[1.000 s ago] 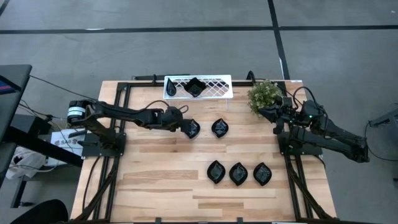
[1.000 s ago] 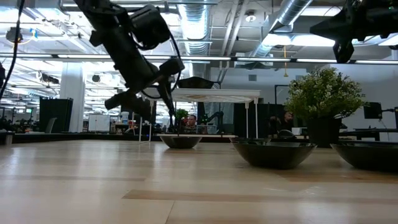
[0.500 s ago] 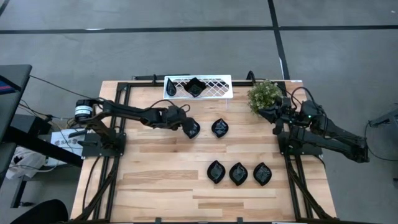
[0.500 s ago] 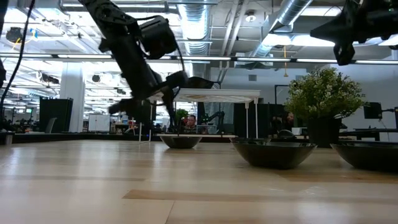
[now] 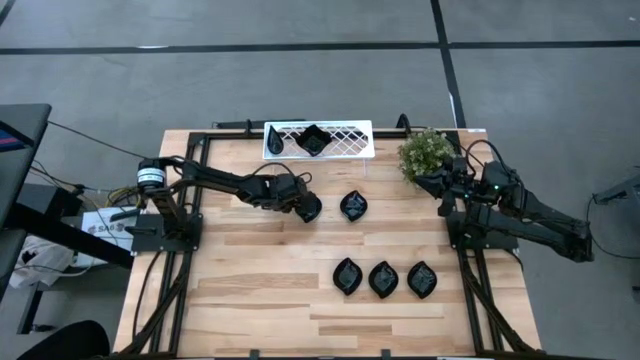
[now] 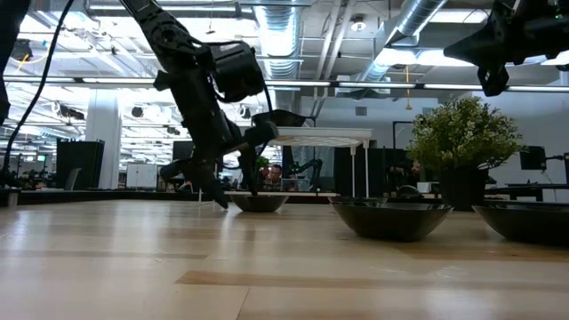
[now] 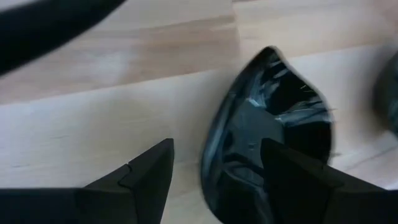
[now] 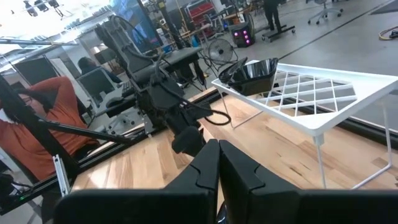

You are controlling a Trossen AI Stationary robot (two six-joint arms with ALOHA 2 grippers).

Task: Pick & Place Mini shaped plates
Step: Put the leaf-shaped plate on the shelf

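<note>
Since a second ago the left gripper [image 5: 303, 207] has dropped from above the table down onto the far-left plate [image 5: 310, 208], and in the low view its fingers [image 6: 206, 187] now reach almost to the tabletop beside that dish. Its jaws stand wide apart, and the left wrist view shows one finger [image 7: 146, 174] on bare wood outside the rim while the other [image 7: 292, 180] sits over the plate [image 7: 267, 130] bowl, so the rim lies between them; nothing is gripped yet, though whether a pad already touches the glaze is hard to tell through the blur. The plate itself has not moved: it lies on the table [image 5: 250, 290] just in front of the white tray [image 5: 345, 140], with a second plate [image 5: 353, 206] close to its right and three more [image 5: 383, 279] in a row nearer the front edge. Two plates [image 5: 312, 141] already sit in the tray. The right gripper [image 5: 440, 185] waits by the plant [image 5: 424, 152] at the back right, fingers pressed together and empty in the right wrist view. By my judgement the approach is finished and the next step is to close on the rim, lift, and carry the dish to the tray; two of seven look placed, so the task is early.
</note>
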